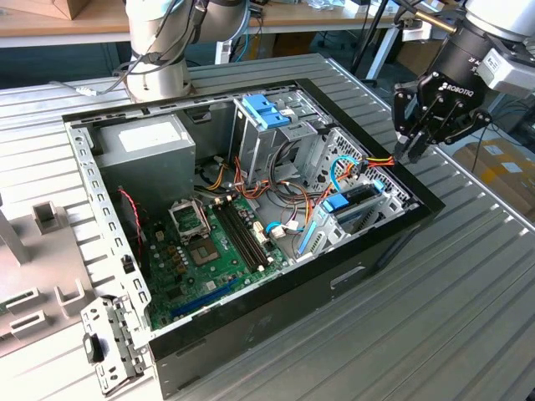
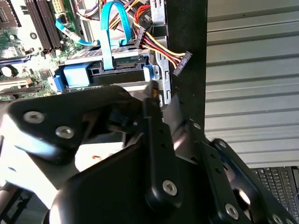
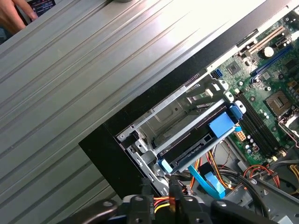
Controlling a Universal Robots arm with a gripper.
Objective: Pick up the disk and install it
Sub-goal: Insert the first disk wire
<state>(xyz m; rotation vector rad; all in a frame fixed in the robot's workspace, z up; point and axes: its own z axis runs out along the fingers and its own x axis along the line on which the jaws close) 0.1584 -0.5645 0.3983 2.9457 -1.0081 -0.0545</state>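
The disk point(image 1: 361, 201) is a dark flat slab lying in the metal drive cage at the open computer case's corner on the exterior view's right. In the first wrist view the disk point(image 3: 187, 145) shows its dark edge under a bright blue latch point(image 3: 219, 125). My gripper point(image 1: 413, 152) hangs just outside that corner, above the case's black rim, with its fingers drawn together and nothing between them. A loose power plug point(image 2: 182, 63) on red, yellow and black wires drapes over the rim close to the fingertips point(image 2: 152, 93).
The case point(image 1: 393, 230) lies on a ribbed metal table point(image 1: 468, 301), with a motherboard point(image 1: 209, 251), a grey power-supply box point(image 1: 146, 146) and a blue data cable point(image 2: 110, 32) inside. A loose bracket point(image 1: 109, 342) lies by the case. A person's hand point(image 3: 11, 16) shows at the table's edge.
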